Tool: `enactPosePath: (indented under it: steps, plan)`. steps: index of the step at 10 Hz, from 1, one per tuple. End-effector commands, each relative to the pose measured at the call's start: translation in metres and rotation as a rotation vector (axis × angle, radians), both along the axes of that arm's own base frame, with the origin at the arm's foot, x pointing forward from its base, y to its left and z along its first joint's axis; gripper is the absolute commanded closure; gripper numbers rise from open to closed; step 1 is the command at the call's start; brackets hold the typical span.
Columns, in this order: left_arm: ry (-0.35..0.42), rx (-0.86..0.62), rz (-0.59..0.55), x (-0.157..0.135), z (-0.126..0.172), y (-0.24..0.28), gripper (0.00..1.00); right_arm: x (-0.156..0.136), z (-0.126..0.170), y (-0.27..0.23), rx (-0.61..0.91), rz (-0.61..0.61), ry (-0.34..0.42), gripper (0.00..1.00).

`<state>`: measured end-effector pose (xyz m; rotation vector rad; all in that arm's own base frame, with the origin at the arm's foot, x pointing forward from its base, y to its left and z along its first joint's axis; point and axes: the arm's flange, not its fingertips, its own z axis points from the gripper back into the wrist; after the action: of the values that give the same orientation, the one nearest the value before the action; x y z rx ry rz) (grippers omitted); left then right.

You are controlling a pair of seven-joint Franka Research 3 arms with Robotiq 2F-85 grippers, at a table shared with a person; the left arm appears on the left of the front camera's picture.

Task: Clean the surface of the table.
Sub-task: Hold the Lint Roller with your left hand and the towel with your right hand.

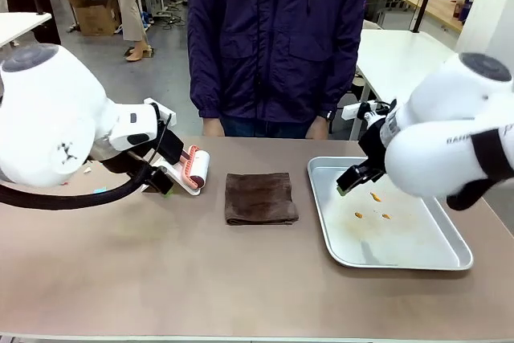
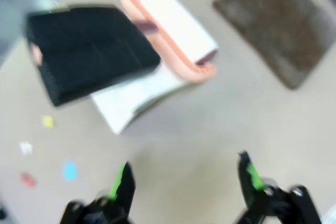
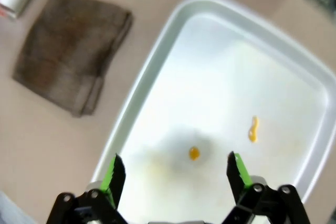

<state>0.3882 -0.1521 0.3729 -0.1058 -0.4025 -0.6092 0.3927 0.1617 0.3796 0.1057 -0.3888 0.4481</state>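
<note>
While both arms hang over the bench (image 1: 161,279), neither tool grips anything.

Left tool (image 2: 186,179): released, fingers spread wide, bare bench between them. Front view puts it centre-left of frame, just beside the roller (image 1: 195,168).

Roller: white drum in a salmon frame, resting in a white holder on the bench left of the cloth (image 1: 259,198) and apart from it.

Left wrist view is blurred. A black block (image 2: 89,51) overlaps the roller's near end at upper left; can't tell what it is. Scraps (image 2: 69,170) in blue, yellow, red and white lie on the bench at lower left of that view.

Cloth: brown, folded, flat, centre of front view, between roller and tray (image 1: 418,234), touching neither.

Right tool (image 3: 176,170): also released, fingers apart, above the tray's left part, nothing between them. It doesn't touch the tray floor.

Tray: silver, on the bench, right of frame in front view. Stains (image 1: 375,197): a few small orange-yellow blobs on the tray floor.

Bench: beige-brown top, spans the whole lower frame in front view, carries everything.

Person (image 1: 277,38) in a dark jacket stands at the far edge, top centre, hands low at the bench edge.
</note>
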Motion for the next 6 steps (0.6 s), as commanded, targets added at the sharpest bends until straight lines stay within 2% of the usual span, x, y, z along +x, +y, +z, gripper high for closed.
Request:
enactPosePath:
  steps: [1, 2, 3, 4, 6]
  plan:
    - [0.160, -0.038, 0.045, -0.007, 0.025, 0.036, 0.00, 0.005, 0.031, -0.002, 0.160, -0.131, 0.114, 0.00]
    - [0.198, -0.088, 0.068, -0.016, 0.035, 0.052, 0.00, 0.004, 0.039, -0.010, 0.274, -0.115, 0.202, 0.00]
    - [0.205, -0.165, 0.145, -0.023, 0.045, 0.065, 0.00, 0.000, 0.045, -0.020, 0.373, -0.084, 0.274, 0.00]
    - [0.202, -0.348, 0.097, -0.030, 0.058, 0.083, 0.00, -0.006, 0.053, -0.034, 0.468, -0.084, 0.309, 0.00]
    - [0.223, -0.656, -0.012, -0.034, 0.077, 0.139, 0.00, -0.034, 0.065, -0.083, 0.657, -0.075, 0.300, 0.00]
